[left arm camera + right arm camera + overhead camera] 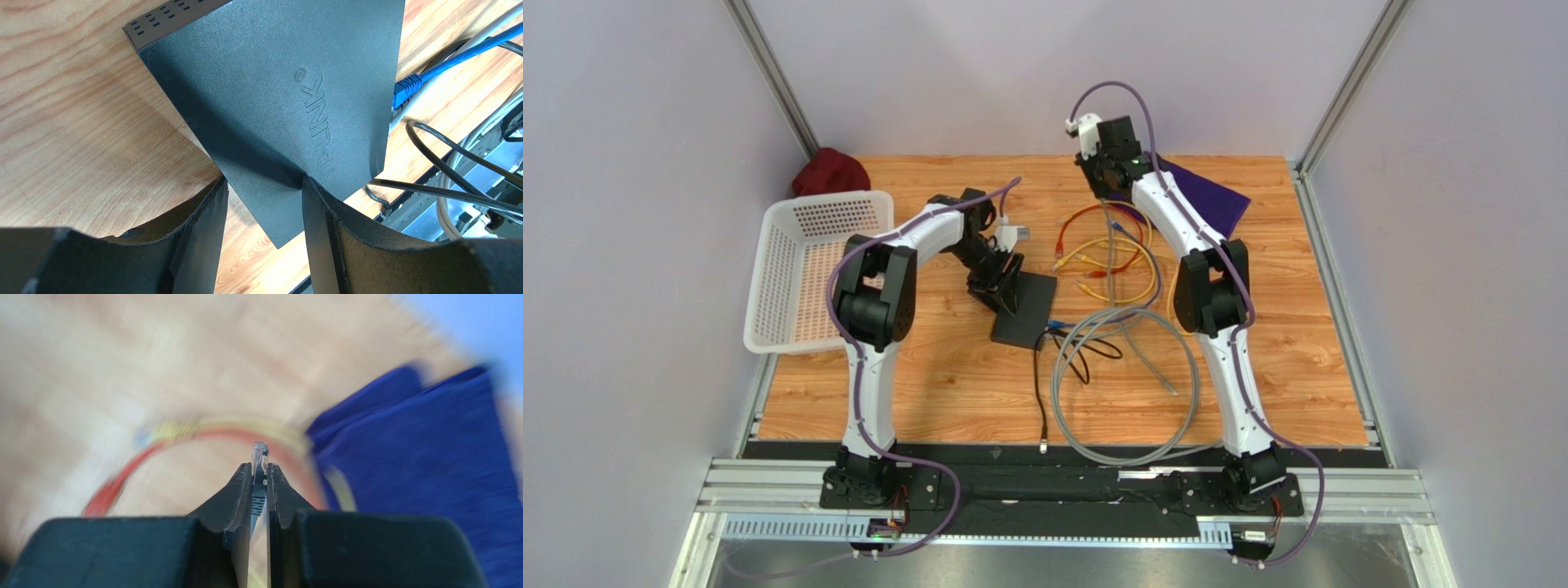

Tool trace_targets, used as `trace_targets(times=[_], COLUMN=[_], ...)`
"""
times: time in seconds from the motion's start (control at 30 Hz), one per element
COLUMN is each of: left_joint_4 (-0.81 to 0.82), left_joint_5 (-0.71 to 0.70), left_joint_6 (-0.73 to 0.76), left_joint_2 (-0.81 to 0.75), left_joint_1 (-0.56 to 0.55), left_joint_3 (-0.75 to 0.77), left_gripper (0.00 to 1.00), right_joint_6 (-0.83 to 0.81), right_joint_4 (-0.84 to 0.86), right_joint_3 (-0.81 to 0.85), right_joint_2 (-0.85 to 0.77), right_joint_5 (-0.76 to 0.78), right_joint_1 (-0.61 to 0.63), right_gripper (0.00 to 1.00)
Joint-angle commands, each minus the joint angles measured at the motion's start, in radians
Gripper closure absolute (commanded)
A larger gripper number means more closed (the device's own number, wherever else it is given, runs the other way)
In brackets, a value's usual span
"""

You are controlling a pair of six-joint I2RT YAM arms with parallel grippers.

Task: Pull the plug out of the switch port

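Looking across the table (pixel 928 392), I see the right gripper (pixel 259 468) raised at the far end, above a red cable (pixel 116 484) and beside a blue cloth (pixel 417 447). Its jaws are nearly closed on a clear plug (pixel 259 454), pinched only at the tips. The switch (pixel 276 92) lies flat mid-table, well apart from that plug. The left gripper (pixel 264 180) is down on the switch's corner with its jaws half-spread and the tips on the black box. It seems to pin the box, not clamp it. A blue plug (pixel 406 89) sits at the switch's edge among loose leads.

The risks, as I judge them: the pinch is shallow, so a tug from the grey cable (pixel 1193 380), which I take to trail from the plug, could twist it free. That cable lies near the yellow coils (pixel 1090 260), and a snag would drag them. If the left gripper lifts early, the blue lead could skid the switch.
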Motion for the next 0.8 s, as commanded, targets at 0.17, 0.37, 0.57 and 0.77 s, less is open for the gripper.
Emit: trace_targets(times=[0.17,0.37,0.57,0.77], left_joint_4=[0.03,0.029,0.026,0.023], left_joint_5=[-0.046,-0.033,-0.022,-0.022], left_joint_6=[0.046,0.037,0.031,0.03], left_joint_2=[0.011,0.014,0.03,0.039], left_joint_1=[-0.024,-0.024,-0.024,-0.024], left_joint_3=[-0.024,-0.016,-0.006,0.001], left_gripper=[0.43,0.43,0.44,0.43], right_joint_6=[0.005,0.091,0.189,0.209], right_joint_4=[0.268,0.151,-0.011,-0.079], right_joint_3=[0.002,-0.142,-0.397,-0.574], right_joint_2=[-0.043,-0.156,-0.312,-0.401], right_joint_5=[0.126,0.056,-0.138,-0.246], right_joint_1=[0.017,0.011,0.02,0.039], right_gripper=[0.29,0.23,0.31,0.2])
